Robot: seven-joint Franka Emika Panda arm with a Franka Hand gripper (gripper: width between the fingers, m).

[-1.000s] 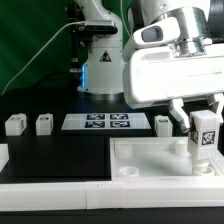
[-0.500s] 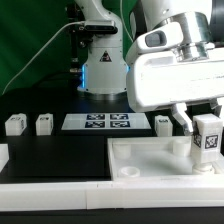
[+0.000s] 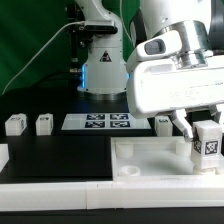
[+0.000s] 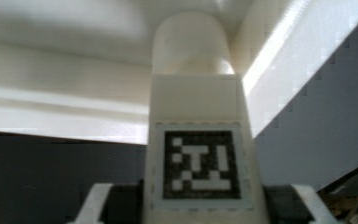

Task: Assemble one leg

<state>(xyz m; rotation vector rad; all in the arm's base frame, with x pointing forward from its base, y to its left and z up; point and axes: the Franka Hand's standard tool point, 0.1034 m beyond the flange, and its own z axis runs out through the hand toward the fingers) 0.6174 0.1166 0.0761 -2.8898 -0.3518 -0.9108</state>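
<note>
My gripper (image 3: 206,128) is shut on a leg (image 3: 208,141), a small white block with a black-and-white tag facing the camera. It holds the leg upright over the near right corner of the large flat white tray-like piece (image 3: 150,162), just above or on it; contact cannot be told. In the wrist view the leg (image 4: 199,120) fills the middle, tag toward the camera, with the fingers (image 4: 105,203) on both sides of it. Its rounded far end points at the white tray-like piece (image 4: 69,90).
Three more white legs stand on the black table: two at the exterior view's left (image 3: 14,125) (image 3: 44,124) and one (image 3: 163,125) beside the gripper. The marker board (image 3: 97,122) lies behind the tray-like piece. A white rail (image 3: 60,197) runs along the front edge.
The gripper has moved with the leg toward the exterior view's right and slightly down, closer to the tray-like piece's near right corner.
</note>
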